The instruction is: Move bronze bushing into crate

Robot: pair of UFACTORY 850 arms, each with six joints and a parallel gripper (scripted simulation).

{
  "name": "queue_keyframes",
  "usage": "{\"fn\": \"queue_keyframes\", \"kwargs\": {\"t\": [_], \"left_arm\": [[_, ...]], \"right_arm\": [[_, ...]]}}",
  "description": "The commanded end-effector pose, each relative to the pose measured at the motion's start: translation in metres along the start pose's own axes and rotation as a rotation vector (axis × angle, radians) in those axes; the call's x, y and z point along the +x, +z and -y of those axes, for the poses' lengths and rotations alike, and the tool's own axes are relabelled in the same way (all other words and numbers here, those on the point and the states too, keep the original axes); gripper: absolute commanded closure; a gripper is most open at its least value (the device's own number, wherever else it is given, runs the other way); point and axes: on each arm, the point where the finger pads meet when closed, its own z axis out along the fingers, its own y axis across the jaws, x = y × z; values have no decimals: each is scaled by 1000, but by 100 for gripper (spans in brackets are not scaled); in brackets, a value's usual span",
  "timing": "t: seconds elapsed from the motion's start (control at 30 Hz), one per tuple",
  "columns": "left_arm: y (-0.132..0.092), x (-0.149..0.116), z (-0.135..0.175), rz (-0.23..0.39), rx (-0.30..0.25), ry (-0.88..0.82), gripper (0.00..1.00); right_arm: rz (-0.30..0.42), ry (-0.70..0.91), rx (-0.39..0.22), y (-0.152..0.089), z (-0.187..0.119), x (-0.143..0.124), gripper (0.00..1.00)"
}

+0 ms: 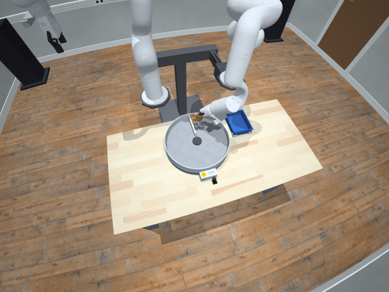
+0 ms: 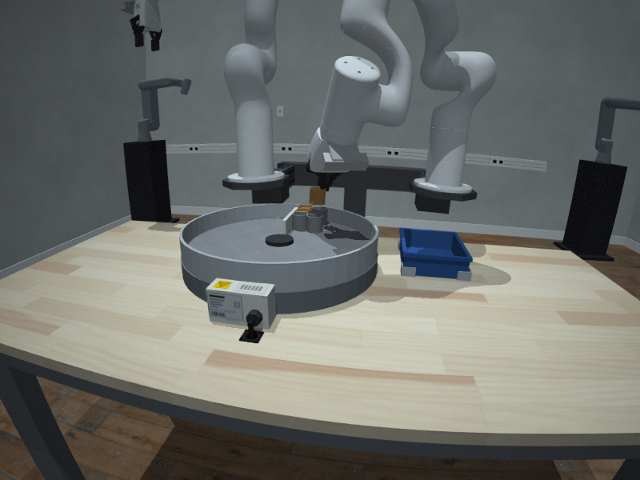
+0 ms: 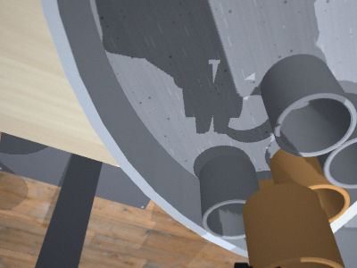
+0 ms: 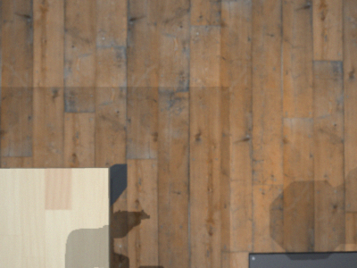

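My left gripper (image 1: 201, 113) (image 2: 324, 187) is shut on a bronze bushing (image 1: 199, 118) (image 2: 317, 196) (image 3: 290, 223), held upright above the other bushings at the back of the turntable (image 1: 175, 151) (image 2: 227, 268) (image 3: 85, 71). Bronze bushings (image 1: 192, 116) (image 2: 306, 208) (image 3: 292, 167) stand below it with several grey bushings (image 1: 201, 125) (image 2: 314, 223) (image 3: 303, 80). The blue crate (image 1: 238, 123) (image 2: 434, 266) sits level within its corner guides (image 2: 408, 271). My right gripper (image 1: 61, 45) (image 2: 147, 43) is open and empty, far off to the left.
A pale divider bar (image 1: 192, 126) (image 2: 289, 221) stands beside the bushings, near the black hub (image 1: 197, 140) (image 2: 278, 240). The turntable's raised rim lies between the bushings and the crate. A white box (image 1: 208, 174) (image 2: 240, 302) stands at the turntable's front. The right wrist view shows floor and a table corner (image 4: 53, 201).
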Motion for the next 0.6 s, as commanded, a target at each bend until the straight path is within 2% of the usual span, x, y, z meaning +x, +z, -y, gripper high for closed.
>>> {"fn": "queue_keyframes", "kwargs": {"t": [0.0,0.57], "left_arm": [[-8,-6,-1,0,-1,0,100],[-10,-8,0,0,-1,0,100]], "right_arm": [[-2,0,0,-1,0,0,0],[-2,0,0,-1,0,0,0]]}}
